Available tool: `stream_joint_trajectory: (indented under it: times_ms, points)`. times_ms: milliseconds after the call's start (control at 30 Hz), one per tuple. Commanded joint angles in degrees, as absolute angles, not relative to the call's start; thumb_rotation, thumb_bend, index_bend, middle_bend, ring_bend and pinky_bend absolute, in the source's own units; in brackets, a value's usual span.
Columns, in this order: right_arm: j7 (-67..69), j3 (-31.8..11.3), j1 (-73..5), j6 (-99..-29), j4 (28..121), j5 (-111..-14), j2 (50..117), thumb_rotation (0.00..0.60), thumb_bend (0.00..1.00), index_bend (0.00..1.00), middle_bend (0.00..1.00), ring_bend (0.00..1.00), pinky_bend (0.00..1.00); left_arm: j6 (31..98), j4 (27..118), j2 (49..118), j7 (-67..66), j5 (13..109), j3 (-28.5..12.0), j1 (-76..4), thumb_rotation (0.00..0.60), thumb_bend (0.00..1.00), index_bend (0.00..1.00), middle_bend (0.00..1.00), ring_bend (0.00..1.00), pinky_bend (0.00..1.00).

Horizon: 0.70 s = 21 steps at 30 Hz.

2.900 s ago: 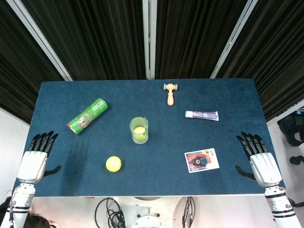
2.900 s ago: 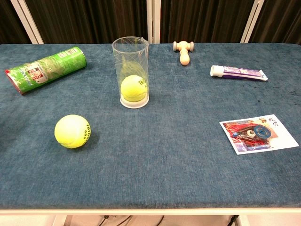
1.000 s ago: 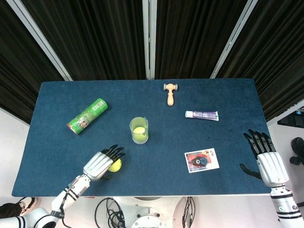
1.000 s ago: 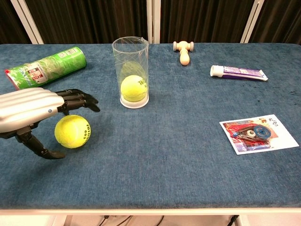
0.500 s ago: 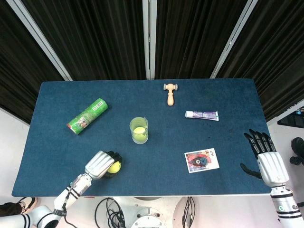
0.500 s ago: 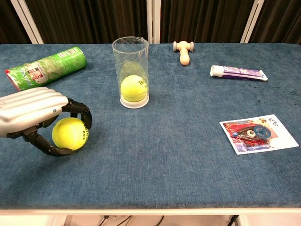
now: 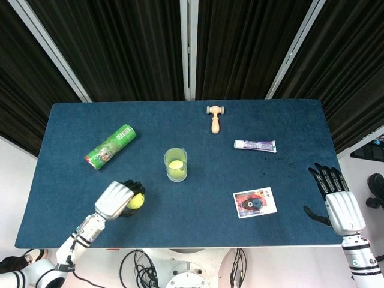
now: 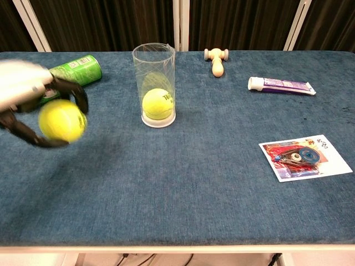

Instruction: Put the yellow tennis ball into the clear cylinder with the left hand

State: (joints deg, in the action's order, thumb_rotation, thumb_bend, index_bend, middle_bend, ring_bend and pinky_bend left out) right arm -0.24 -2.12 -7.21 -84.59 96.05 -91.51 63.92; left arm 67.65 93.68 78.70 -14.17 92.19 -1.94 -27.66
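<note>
My left hand [image 7: 116, 200] [image 8: 33, 100] grips the yellow tennis ball [image 7: 135, 201] [image 8: 62, 120] and holds it above the table, front left of the clear cylinder [image 7: 176, 164] [image 8: 154, 84]. The cylinder stands upright mid-table with another yellow ball [image 8: 157, 103] lying at its bottom. In the chest view the hand and ball are blurred. My right hand [image 7: 336, 201] hangs at the table's right edge with fingers spread and nothing in it; the chest view does not show it.
A green can [image 7: 110, 146] [image 8: 55, 80] lies on its side at the left. A small wooden hammer [image 7: 215, 117] [image 8: 217, 60] and a toothpaste tube [image 7: 255, 146] [image 8: 282, 86] lie at the back right. A picture card [image 7: 255, 202] [image 8: 304, 157] lies front right.
My left hand came in from the table's left edge, closed around the ball and has now lifted it up and to the left. The right hand barely moved.
</note>
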Motion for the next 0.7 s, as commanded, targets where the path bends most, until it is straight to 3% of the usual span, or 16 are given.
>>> stream_joint_trajectory:
  times_ms: [33, 167, 300, 500, 700]
  points:
    - [-0.3, -2.1, -7.2, -84.6, 96.1, -91.6, 63.9, 0.6, 0.14, 0.0, 0.0, 0.0, 0.0, 70.5, 99.4, 72.9, -15.7, 90.1, -6.0, -27.7, 0.6, 0.28, 0.54, 0.52, 0.53, 0.78]
    - [-0.5, -2.1, -7.2, -84.7, 96.1, -91.6, 64.0, 0.6, 0.14, 0.0, 0.0, 0.0, 0.0, 69.7, 103.2, 70.1, -13.0, 89.3, -9.8, -30.2, 0.6, 0.28, 0.54, 0.52, 0.53, 0.78]
    - [-0.5, -2.1, -7.4, -84.1, 95.9, -91.3, 64.1, 0.6, 0.14, 0.0, 0.0, 0.0, 0.0, 64.9, 103.3, 70.3, -7.1, 88.0, -12.7, -35.0, 0.6, 0.28, 0.54, 0.52, 0.53, 0.78]
    - [-1.6, -2.0, -7.7, -83.2, 95.7, -91.1, 64.7, 0.6, 0.14, 0.0, 0.0, 0.0, 0.0, 58.4, 98.2, 75.7, -8.3, 82.8, -17.7, -43.1, 0.6, 0.26, 0.54, 0.52, 0.53, 0.78]
    - [-1.6, -2.1, -7.7, -83.3, 95.6, -90.9, 64.8, 0.6, 0.14, 0.0, 0.0, 0.0, 0.0, 54.2, 94.0, 79.6, -9.6, 77.8, -19.4, -48.1, 0.6, 0.26, 0.54, 0.52, 0.53, 0.78]
